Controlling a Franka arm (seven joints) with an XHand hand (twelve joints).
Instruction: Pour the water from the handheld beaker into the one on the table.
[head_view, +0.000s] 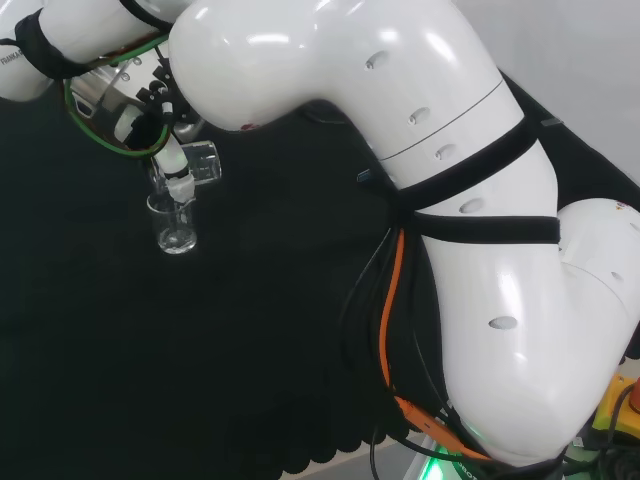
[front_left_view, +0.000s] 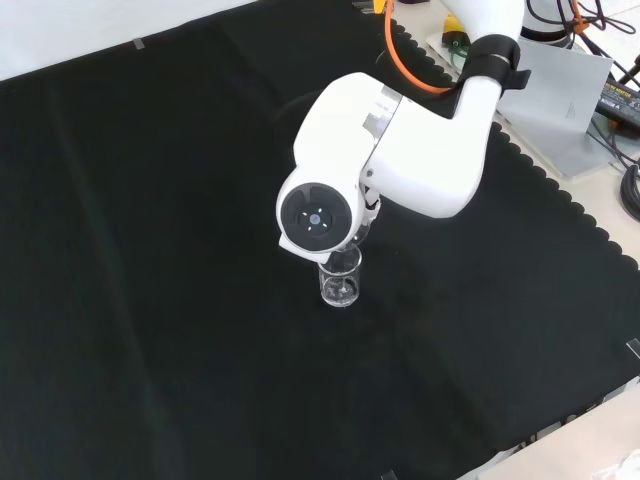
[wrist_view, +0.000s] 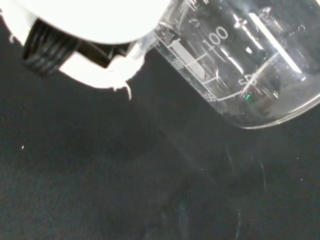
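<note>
Gripping a tilted beaker (head_view: 203, 162), the hand (head_view: 160, 125) hovers above the standing beaker (head_view: 176, 225).

In the head view a beaker (head_view: 176, 225) stands on the worktop (head_view: 150, 350) at the left. Just above it the hand (head_view: 165, 150) holds a second, tilted beaker (head_view: 203, 160). In the front view the standing beaker (front_left_view: 341, 280) sits just below the arm's link (front_left_view: 330, 205).
</note>
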